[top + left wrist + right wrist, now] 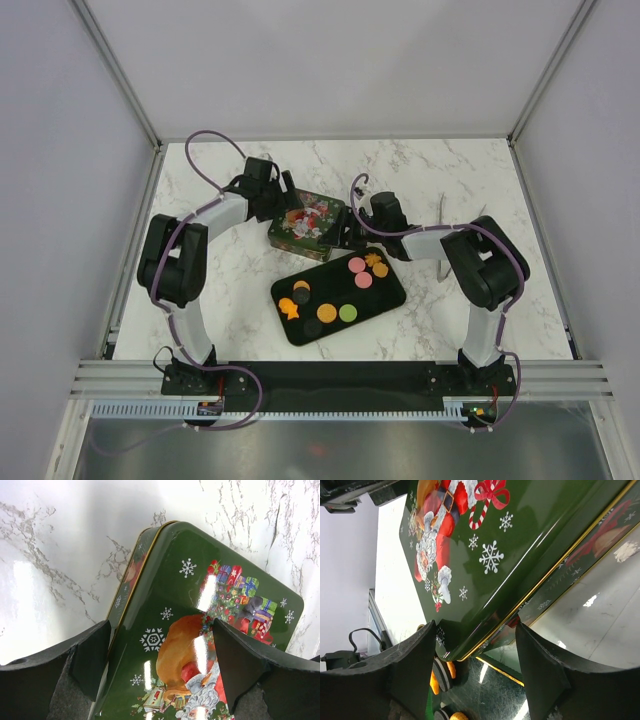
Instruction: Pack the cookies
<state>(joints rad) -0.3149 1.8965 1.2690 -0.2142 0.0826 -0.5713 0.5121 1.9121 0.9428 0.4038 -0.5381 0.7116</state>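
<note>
The cookies (340,292) lie flat on a black oblong tray (385,298): pink, orange, green and dark rounds and two orange star shapes. A green Christmas tin (305,224) stands just behind the tray. Its Santa lid (200,615) sits askew over the base (131,572). In the right wrist view the lid (485,555) is raised at one edge, and orange and dark cookies (441,674) show on the tray outside the tin. My left gripper (289,203) (161,627) is open above the lid's far-left edge. My right gripper (349,230) (476,627) is open, straddling the raised lid edge.
The marble table (210,300) is walled by white panels on three sides. Both arms reach inward and meet at the tin. A thin pale object (441,215) lies at the right, behind the right arm. The black base rail (330,380) runs along the near edge.
</note>
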